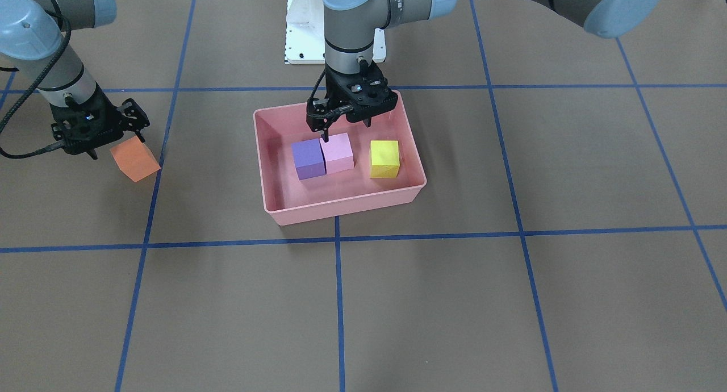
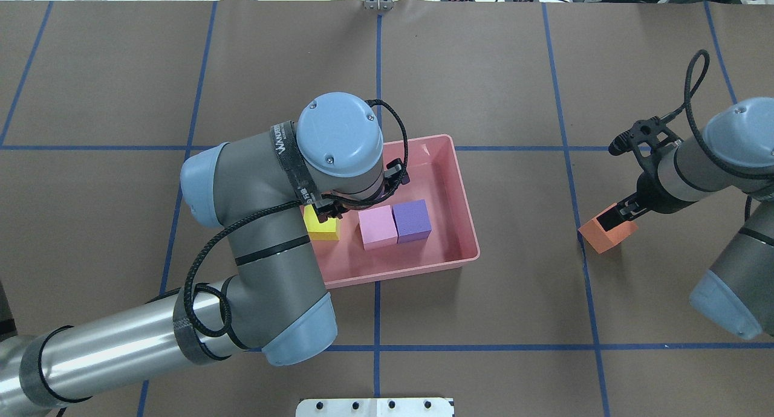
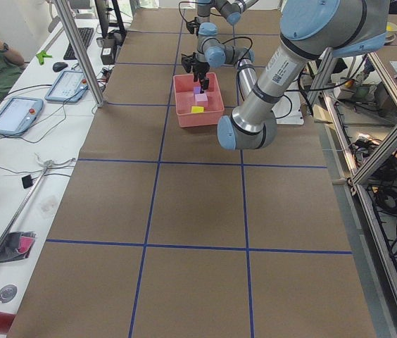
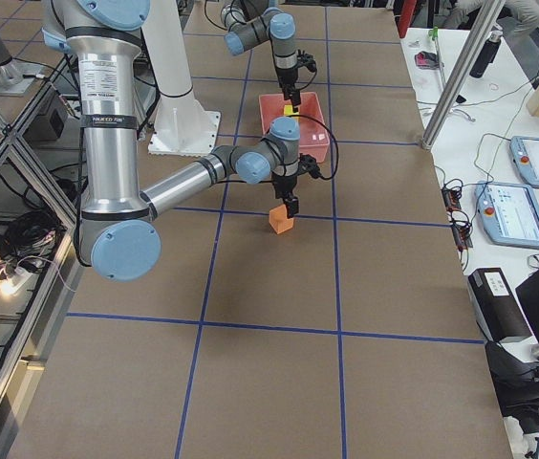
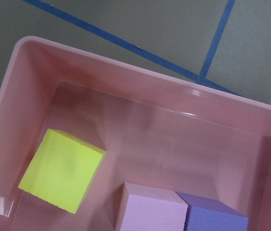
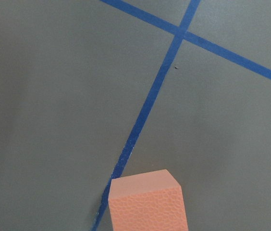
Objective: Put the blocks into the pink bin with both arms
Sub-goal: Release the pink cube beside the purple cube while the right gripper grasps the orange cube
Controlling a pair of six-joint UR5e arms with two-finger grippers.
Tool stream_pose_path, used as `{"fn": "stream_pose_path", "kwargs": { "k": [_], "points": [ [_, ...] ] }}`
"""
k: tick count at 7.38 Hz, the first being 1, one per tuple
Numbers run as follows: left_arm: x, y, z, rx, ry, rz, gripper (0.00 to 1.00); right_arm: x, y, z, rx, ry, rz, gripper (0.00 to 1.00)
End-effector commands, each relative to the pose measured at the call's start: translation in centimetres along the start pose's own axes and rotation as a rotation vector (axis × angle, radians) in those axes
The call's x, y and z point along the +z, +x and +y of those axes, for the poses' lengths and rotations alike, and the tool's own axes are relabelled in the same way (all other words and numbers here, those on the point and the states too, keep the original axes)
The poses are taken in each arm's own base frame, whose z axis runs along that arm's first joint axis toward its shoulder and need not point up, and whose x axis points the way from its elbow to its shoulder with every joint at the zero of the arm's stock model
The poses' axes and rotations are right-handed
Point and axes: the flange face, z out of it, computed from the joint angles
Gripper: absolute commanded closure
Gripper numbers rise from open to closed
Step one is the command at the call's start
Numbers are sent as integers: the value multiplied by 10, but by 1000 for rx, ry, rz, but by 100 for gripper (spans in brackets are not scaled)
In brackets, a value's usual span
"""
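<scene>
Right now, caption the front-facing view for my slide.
Left gripper above pink bin with three blocks inside; right gripper at the orange block outside.

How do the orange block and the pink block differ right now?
The pink block lies in the bin; the orange block is outside it, at the right pincer. The pink block touches the purple block; the orange block stands apart from all other blocks. Both are cubes of like size.

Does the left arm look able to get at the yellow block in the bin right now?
Probably yes: the left gripper hangs above the pink bin, and the yellow block stands uncovered, apart from the light pink block and the purple block.
</scene>
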Motion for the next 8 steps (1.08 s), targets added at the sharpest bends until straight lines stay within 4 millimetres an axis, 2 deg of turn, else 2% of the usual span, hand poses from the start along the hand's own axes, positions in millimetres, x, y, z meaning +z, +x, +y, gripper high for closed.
{"fn": "stream_pose_path", "kwargs": {
  "k": [1,3,8],
  "points": [
    [-1,0,-2,9,3,1,0,14,2,-6,-32,-9,-1,0],
    [-2,0,-4,18,5,3,0,24,2,-16,-47,-17,2,0],
    [-3,0,-5,17,6,5,0,39,5,-12,-34,-60,-22,0]
  ]
}}
